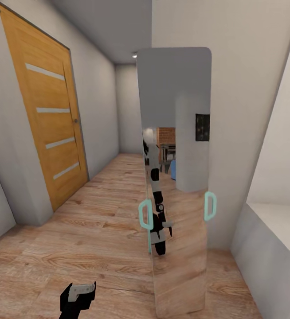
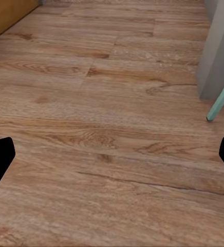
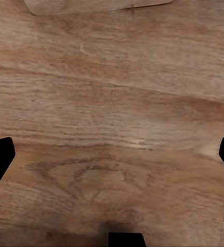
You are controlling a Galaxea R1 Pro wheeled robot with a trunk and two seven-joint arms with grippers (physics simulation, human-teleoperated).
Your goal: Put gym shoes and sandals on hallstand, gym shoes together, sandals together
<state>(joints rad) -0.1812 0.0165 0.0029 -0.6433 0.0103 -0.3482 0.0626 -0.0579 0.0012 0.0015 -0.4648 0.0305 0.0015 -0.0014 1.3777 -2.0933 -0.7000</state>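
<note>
Two wide-spread, empty grippers, left [image 2: 112, 154] and right [image 3: 112, 154], are held over bare corridor floor [image 1: 87, 221], while the hallstand [image 1: 273, 248] is seen at near right beside the mirror [image 1: 176, 177].

Corridor floor [image 1: 92, 230]: light brown wood-plank laminate, grain and knots showing, running across the passage and lying bare in the head view. Hallstand [image 1: 273, 239]: light-grey unit, only its corner showing at the right edge, standing on the floor.
</note>
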